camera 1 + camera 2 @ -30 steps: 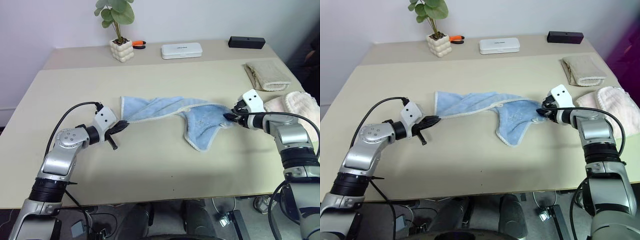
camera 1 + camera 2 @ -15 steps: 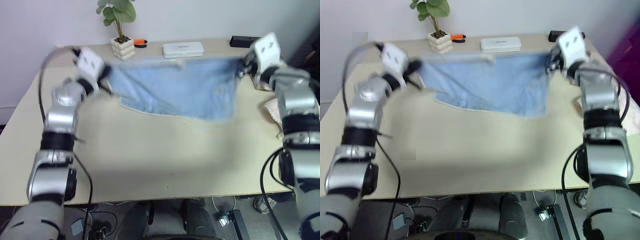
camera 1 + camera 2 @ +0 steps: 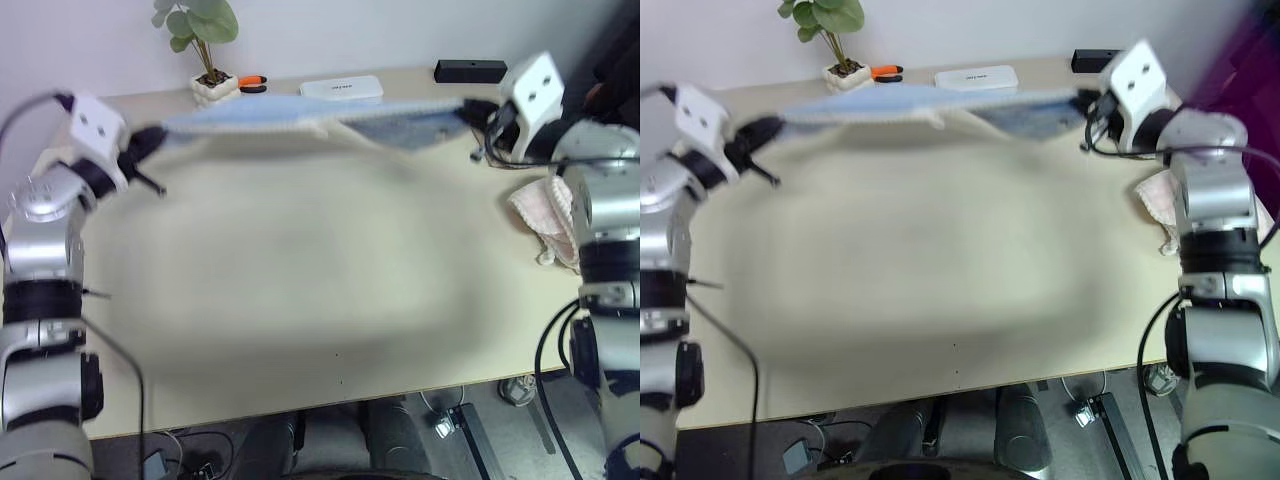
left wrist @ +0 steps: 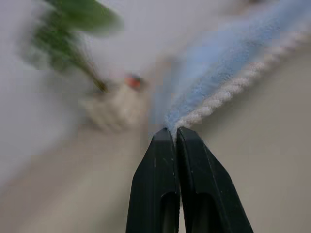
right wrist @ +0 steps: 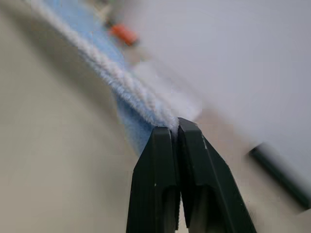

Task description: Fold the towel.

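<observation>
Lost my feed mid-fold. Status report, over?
Left hand shut on towel corner, right hand shut on the opposite corner. Towel stretched between them above the table. Pink towel under the right arm, nothing in the way.

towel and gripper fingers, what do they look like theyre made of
The towel looks like soft light blue terry cloth: fuzzy nap, whitish looped stitched edge. The left gripper and right gripper fingers look like smooth black moulded plastic, maybe rubber-coated, with a faint sheen.
</observation>
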{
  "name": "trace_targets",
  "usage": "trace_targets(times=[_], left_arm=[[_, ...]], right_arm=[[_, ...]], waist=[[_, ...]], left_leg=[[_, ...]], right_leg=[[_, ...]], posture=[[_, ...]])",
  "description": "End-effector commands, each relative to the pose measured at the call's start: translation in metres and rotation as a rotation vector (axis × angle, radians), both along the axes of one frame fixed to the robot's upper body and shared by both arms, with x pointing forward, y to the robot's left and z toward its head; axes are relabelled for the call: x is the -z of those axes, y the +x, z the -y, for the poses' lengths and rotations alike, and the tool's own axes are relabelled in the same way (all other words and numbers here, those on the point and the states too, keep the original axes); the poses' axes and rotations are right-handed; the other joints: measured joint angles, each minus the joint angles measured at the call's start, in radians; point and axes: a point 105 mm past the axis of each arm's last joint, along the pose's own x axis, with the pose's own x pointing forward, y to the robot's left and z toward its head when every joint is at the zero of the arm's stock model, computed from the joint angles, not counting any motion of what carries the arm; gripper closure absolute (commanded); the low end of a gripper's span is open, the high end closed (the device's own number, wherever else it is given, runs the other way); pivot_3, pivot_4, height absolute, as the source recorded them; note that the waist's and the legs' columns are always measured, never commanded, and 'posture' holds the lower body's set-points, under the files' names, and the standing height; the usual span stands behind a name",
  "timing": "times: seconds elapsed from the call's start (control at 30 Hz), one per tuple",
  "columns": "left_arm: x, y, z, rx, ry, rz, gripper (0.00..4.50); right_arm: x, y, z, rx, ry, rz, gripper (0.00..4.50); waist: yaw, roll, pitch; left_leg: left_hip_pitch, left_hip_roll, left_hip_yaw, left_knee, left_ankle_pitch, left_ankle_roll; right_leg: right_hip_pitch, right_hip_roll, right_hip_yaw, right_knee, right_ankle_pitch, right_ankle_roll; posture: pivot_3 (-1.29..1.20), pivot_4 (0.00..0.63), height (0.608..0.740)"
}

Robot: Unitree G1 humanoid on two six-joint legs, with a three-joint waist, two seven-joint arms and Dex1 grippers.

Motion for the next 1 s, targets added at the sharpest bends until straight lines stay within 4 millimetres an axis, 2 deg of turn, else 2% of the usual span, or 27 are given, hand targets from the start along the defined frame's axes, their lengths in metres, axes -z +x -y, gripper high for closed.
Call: trace_targets(times=[0.03,0.13,0.23,0.37,0.43,0.5,0.73,1.0], left_arm=[[0.005,-0.053,0.007,0.068,0.054,-0.116,4.50],[0.025,-0.086,0.007,0.071,0.050,-0.264,4.50],[0.035,-0.115,0.010,0.105,0.046,-0.383,4.50],[0.047,-0.136,0.006,0.108,0.041,-0.512,4.50],[0.049,-0.139,0.004,0.100,0.040,-0.528,4.50],[0.049,-0.132,-0.002,0.066,0.031,-0.506,4.50],[0.059,-0.076,-0.026,-0.085,0.023,-0.392,4.50],[0.081,-0.039,-0.025,-0.083,0.007,-0.395,4.50]], right_arm=[[0.020,-0.037,-0.002,-0.110,-0.069,-0.145,4.47],[0.042,-0.067,0.003,-0.174,-0.109,-0.311,4.47],[0.054,-0.091,0.004,-0.237,-0.124,-0.426,4.47],[0.061,-0.107,0.003,-0.284,-0.120,-0.505,4.47],[0.063,-0.106,0.005,-0.273,-0.130,-0.496,4.47],[0.060,-0.090,0.007,-0.218,-0.123,-0.436,4.47],[0.068,-0.031,0.004,-0.091,-0.130,-0.301,4.47],[0.079,0.002,-0.006,-0.058,-0.114,-0.276,4.47]], waist=[[0.003,0.000,0.000],[0.028,0.001,0.001],[0.049,0.001,0.001],[0.060,0.001,0.002],[0.061,0.000,0.002],[0.060,0.000,0.002],[0.056,0.000,0.002],[0.053,0.000,0.002]], left_leg=[[0.000,0.001,0.000,-0.001,0.000,0.000],[0.006,0.001,0.004,-0.003,-0.003,0.005],[0.008,0.002,0.006,-0.002,-0.003,0.005],[0.013,0.004,0.008,-0.002,-0.003,0.005],[0.014,0.004,0.008,-0.002,-0.004,0.006],[0.014,0.004,0.008,-0.001,-0.004,0.006],[0.018,0.005,0.009,-0.003,-0.004,0.005],[0.016,0.004,0.009,-0.004,-0.001,0.001]], right_leg=[[0.000,0.000,0.001,0.000,0.000,0.000],[0.002,0.000,0.004,0.000,0.000,0.000],[0.004,0.001,0.004,0.000,0.001,-0.001],[0.011,0.001,0.004,-0.002,0.000,-0.002],[0.013,0.001,0.003,-0.003,0.000,-0.002],[0.013,0.001,0.003,-0.003,0.000,-0.002],[0.015,0.002,0.004,-0.003,0.001,-0.002],[0.011,0.002,0.004,-0.003,0.002,-0.002]], posture=[[0.00,0.150,0.740],[0.00,0.150,0.740],[0.00,0.150,0.740],[0.00,0.150,0.740],[0.00,0.150,0.740],[0.00,0.150,0.740],[0.00,0.150,0.740],[0.00,0.150,0.740]])
